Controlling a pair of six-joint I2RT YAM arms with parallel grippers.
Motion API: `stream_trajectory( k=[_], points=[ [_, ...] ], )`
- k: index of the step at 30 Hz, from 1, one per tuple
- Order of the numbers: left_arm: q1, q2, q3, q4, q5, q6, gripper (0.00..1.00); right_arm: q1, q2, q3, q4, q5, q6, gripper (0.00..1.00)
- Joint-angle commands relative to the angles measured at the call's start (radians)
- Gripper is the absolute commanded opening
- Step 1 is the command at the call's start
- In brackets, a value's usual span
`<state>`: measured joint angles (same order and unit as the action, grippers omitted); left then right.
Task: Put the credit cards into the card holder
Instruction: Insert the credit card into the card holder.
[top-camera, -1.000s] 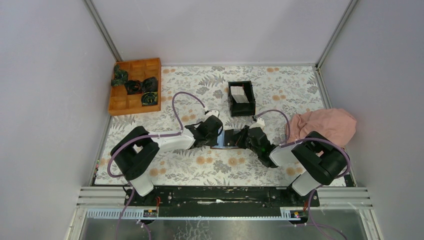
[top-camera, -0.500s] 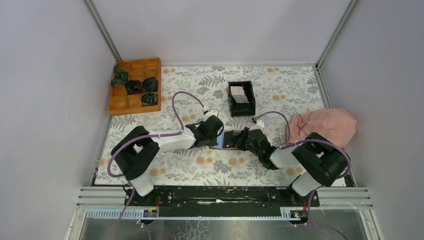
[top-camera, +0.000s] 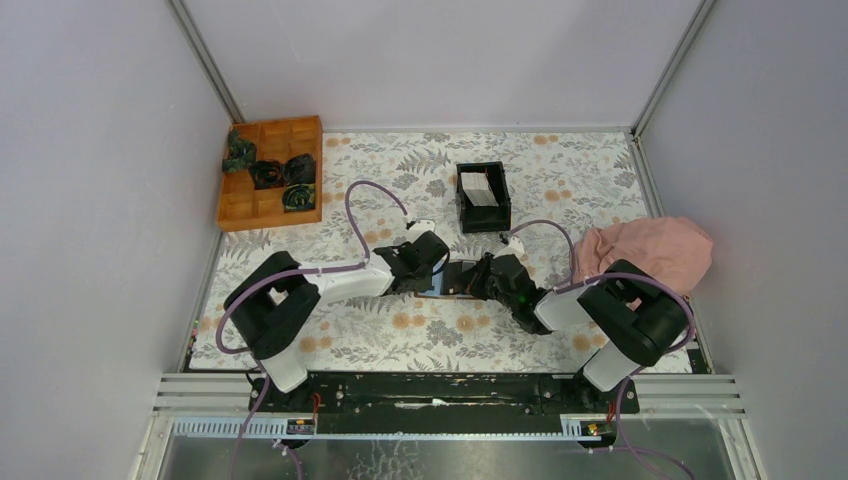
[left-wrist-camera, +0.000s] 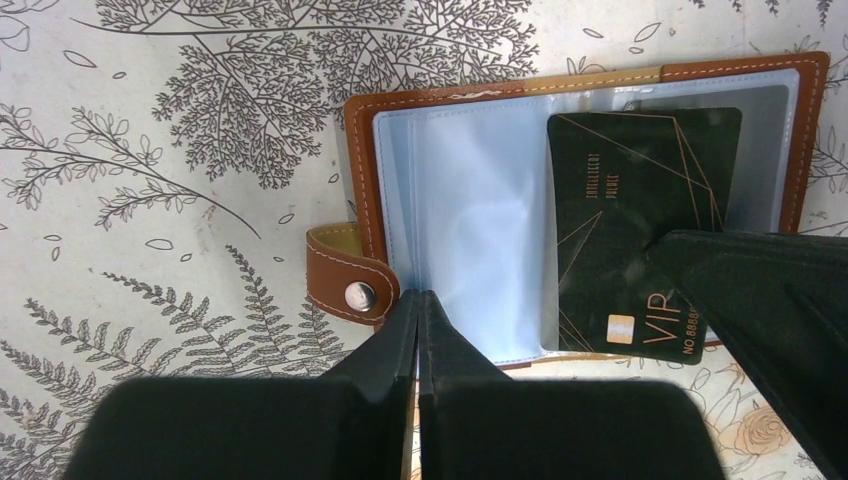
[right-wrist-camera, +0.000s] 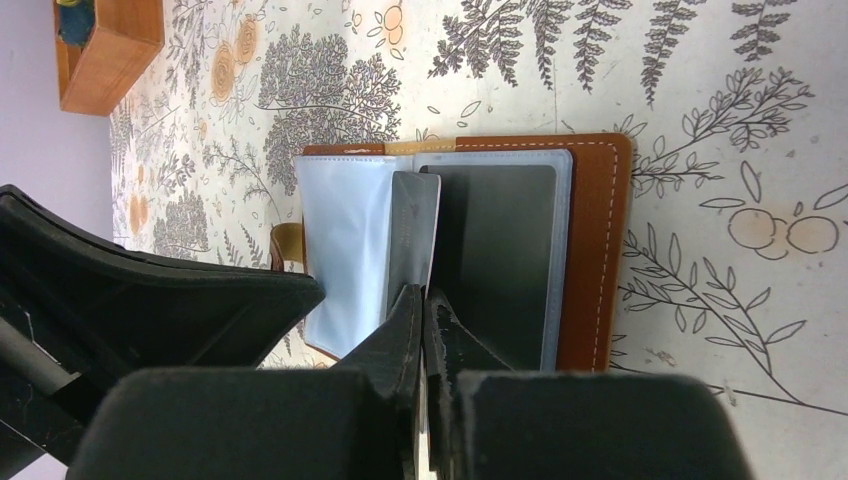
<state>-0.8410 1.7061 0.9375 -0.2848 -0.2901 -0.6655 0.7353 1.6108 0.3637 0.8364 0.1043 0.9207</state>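
Black box (top-camera: 484, 226): stack of white cards (top-camera: 478, 188). Orange tray (top-camera: 255, 206): dark green items (top-camera: 268, 174) in several compartments. Desk (top-camera: 400, 340): floral cover, pale lilac walls, pink cloth (top-camera: 650, 250) at right. Holder (left-wrist-camera: 361, 150): brown leather, white stitching, snap tab, clear sleeves (left-wrist-camera: 470, 220); open, mid-desk. Left end effector (left-wrist-camera: 418, 300): closed at a sleeve's edge, grip unclear. Right end effector (right-wrist-camera: 422, 300): closed on a dark, gold-lined card (left-wrist-camera: 640, 200) over the holder.

The right arm (top-camera: 560, 305) is nearly still, its elbow (top-camera: 630, 320) toward the right edge. The right fingers (top-camera: 480, 283), pinching a dark card (right-wrist-camera: 412, 230), are close to the left fingers (top-camera: 433, 274), over the open card holder (top-camera: 452, 287).
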Motion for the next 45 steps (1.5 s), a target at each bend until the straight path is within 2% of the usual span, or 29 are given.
stream_trajectory(
  k=[1, 11, 21, 36, 45],
  points=[
    [-0.007, 0.061, -0.017, -0.162, -0.081, -0.009, 0.0, 0.027, -0.005, 0.007, -0.272, -0.006, -0.034, 0.0],
    [-0.018, 0.084, 0.001, -0.185, -0.107, -0.023, 0.0, 0.034, -0.081, -0.011, -0.312, -0.02, 0.066, 0.0],
    [-0.025, 0.079, 0.001, -0.194, -0.12, -0.028, 0.0, 0.036, 0.02, 0.0, -0.23, -0.049, 0.144, 0.0],
    [-0.029, 0.103, 0.003, -0.192, -0.12, -0.021, 0.0, 0.035, 0.015, 0.049, -0.257, 0.132, 0.039, 0.0],
    [-0.029, 0.117, 0.005, -0.192, -0.118, -0.022, 0.0, 0.036, 0.075, 0.071, -0.213, 0.129, 0.025, 0.0]
  ],
)
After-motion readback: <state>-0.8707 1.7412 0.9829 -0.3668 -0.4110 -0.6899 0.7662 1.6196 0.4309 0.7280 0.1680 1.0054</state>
